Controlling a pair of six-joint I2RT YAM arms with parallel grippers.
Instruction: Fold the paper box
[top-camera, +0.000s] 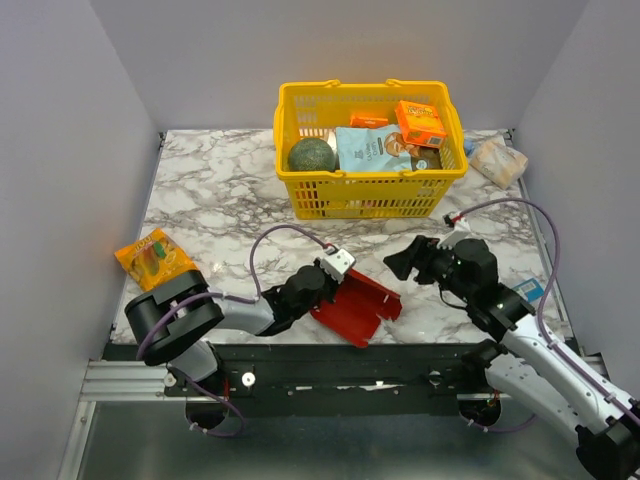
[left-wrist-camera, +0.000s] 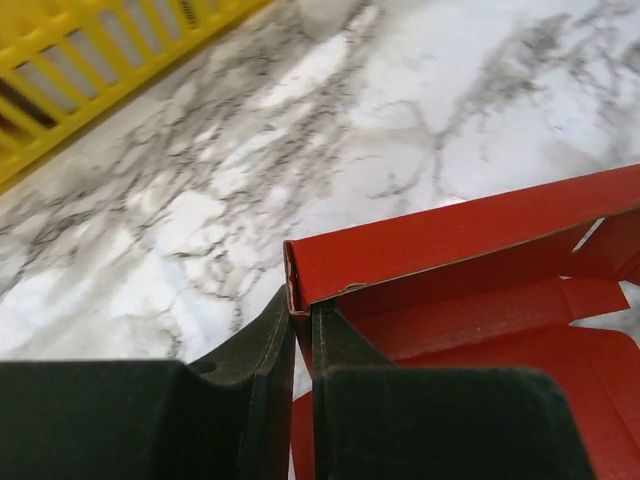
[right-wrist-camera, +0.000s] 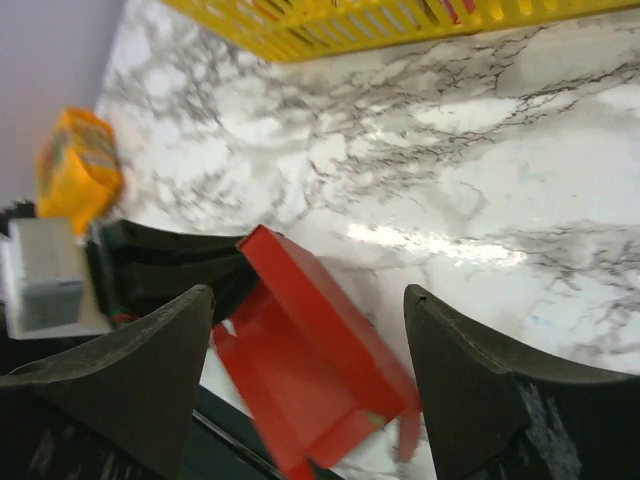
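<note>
Left arm: it lies low across the lower left of the top view, forearm reaching rightward. The left gripper (top-camera: 322, 288) is pinched tight on the left edge of the paper box (top-camera: 356, 308).

Right arm: it rises from the lower right corner and bends leftward. The right gripper (top-camera: 403, 258) stands spread wide and holds nothing, just right of the box and clear of it.

Count: two arms, one red paper box, one yellow basket (top-camera: 370, 195), one orange snack packet (top-camera: 155, 258). The box sits at lower centre of the marble table (top-camera: 220, 200), near its front edge and between the two grippers. The basket is at upper centre and the packet at mid left.

Left wrist view: the fingers (left-wrist-camera: 265, 360) clamp a raised red wall at its corner, and the open inside of the box (left-wrist-camera: 470, 240) and its creased flaps show. The top view does not resolve this.

Right wrist view: both fingers (right-wrist-camera: 130, 370) frame the box (right-wrist-camera: 330, 330), which is blurred here. The packet (right-wrist-camera: 78, 175) is at upper left, the basket (right-wrist-camera: 400, 20) along the top edge.
</note>
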